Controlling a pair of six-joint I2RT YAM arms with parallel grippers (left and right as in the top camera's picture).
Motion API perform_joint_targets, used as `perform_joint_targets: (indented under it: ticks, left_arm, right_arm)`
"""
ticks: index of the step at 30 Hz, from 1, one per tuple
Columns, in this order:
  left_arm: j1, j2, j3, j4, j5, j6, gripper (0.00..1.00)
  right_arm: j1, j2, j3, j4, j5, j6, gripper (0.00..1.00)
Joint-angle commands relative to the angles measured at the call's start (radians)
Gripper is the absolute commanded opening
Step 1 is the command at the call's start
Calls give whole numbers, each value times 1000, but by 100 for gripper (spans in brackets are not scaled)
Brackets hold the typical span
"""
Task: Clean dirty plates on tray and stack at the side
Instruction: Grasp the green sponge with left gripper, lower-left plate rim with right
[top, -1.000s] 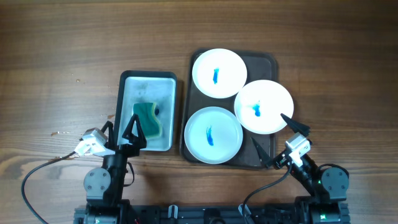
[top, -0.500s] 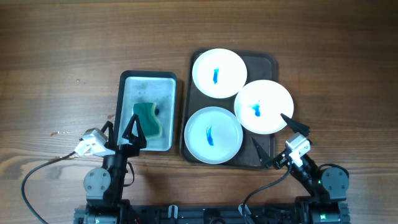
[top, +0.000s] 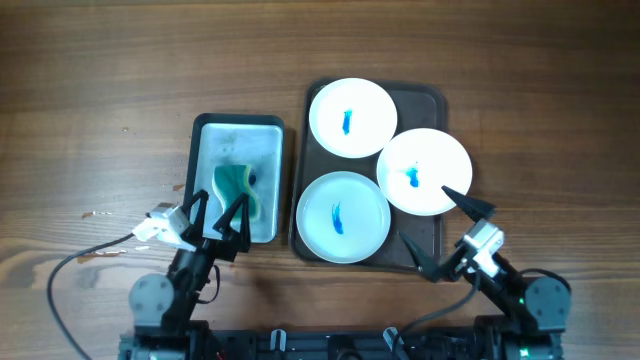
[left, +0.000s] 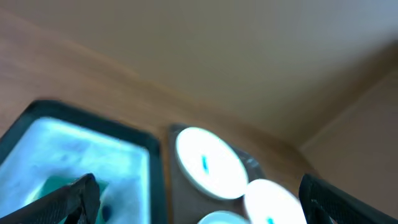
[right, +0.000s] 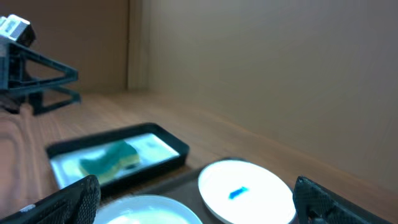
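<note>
1. Tray (top: 428, 100): rigid and dark; it carries all three plates.
2. Plates (top: 352, 117) (top: 425, 171) (top: 343, 216): all smeared blue. Probably light, stiff, slick and chippable, so pinch at the rim. The right one overhangs the tray edge and looks easiest to grab.
3. Sponge (top: 237, 190): soft, lying in the pale tray (top: 205, 150).
4. Left gripper (top: 218, 212) and right gripper (top: 425, 217): fingers spread, holding nothing.

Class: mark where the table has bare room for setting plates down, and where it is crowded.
Free: bare table right of the dark tray, left of the pale tray, and the strip beyond both. Crowded: far plate, right plate and near plate fill the dark tray; only a slit separates the trays.
</note>
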Motion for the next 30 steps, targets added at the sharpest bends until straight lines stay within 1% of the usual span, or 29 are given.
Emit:
perform_joint_targets:
  ticks: [1, 5, 9, 10, 11, 14, 18, 21, 23, 26, 28, 30]
  left_arm:
    - [-6, 56, 211, -61, 23, 9, 100]
    - [-6, 227, 428, -259, 21, 25, 100]
    - [-6, 465, 665, -509, 21, 83, 100]
    - [-7, 540, 732, -588, 21, 88, 100]
    - [-7, 587, 772, -635, 21, 88, 100]
    - [-7, 747, 894, -775, 22, 88, 100]
    - [-7, 883, 935, -844, 53, 87, 100]
    - [-7, 973, 935, -918, 60, 87, 100]
    - [-7, 1022, 935, -971, 60, 87, 100]
    - [-7, 1090, 934, -1012, 51, 87, 100]
    - [-7, 1138, 932, -1012, 2, 76, 98]
    - [-7, 1190, 932, -1011, -80, 62, 92]
  right_arm:
    - [5, 32, 182, -79, -44, 84, 100]
    - [5, 152, 385, -284, -35, 85, 100]
    - [5, 343, 590, -530, 15, 89, 100]
    - [5, 396, 637, -592, 27, 87, 100]
    - [5, 451, 683, -648, 36, 86, 100]
    - [5, 584, 773, -726, 14, 86, 100]
    - [5, 705, 789, -720, -3, 168, 100]
    - [5, 784, 789, -710, -66, 167, 100]
    - [5, 823, 789, -724, -66, 174, 100]
    - [5, 872, 789, -755, -72, 251, 100]
    - [7, 888, 789, -793, -76, 233, 100]
    - [31, 891, 789, -844, -23, 188, 100]
